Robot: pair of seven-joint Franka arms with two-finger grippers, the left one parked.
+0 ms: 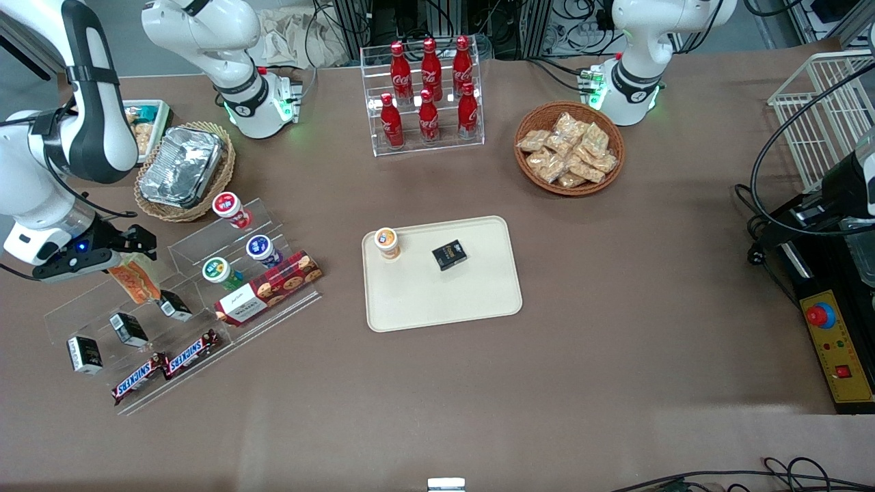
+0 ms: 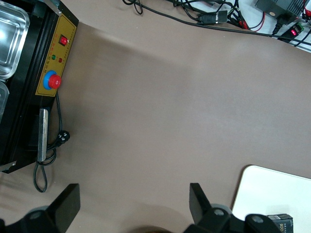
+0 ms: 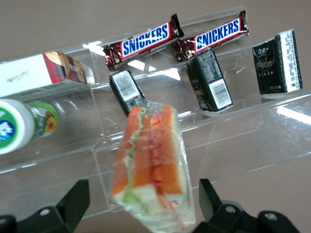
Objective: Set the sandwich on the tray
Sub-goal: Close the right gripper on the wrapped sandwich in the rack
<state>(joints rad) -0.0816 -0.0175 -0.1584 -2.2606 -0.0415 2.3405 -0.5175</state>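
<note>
The sandwich (image 1: 135,282) is a clear-wrapped wedge with orange and green layers. It lies on an upper step of the clear acrylic stand (image 1: 82,307) at the working arm's end of the table. In the right wrist view the sandwich (image 3: 153,165) sits between my two fingers with a gap on each side. My gripper (image 1: 130,251) is open just above it and straddles it (image 3: 142,201). The cream tray (image 1: 478,301) lies mid-table and carries an orange-lidded cup (image 1: 387,240) and a small black box (image 1: 449,254). A corner of the tray shows in the left wrist view (image 2: 272,189).
The stand also holds two Snickers bars (image 1: 164,365), black packets (image 1: 128,329), a red cookie box (image 1: 268,287) and lidded cups (image 1: 260,249). A foil container (image 1: 181,166) in a basket, a Coca-Cola rack (image 1: 427,96) and a snack-packet basket (image 1: 569,148) stand farther back. A control box (image 1: 837,348) lies toward the parked arm's end.
</note>
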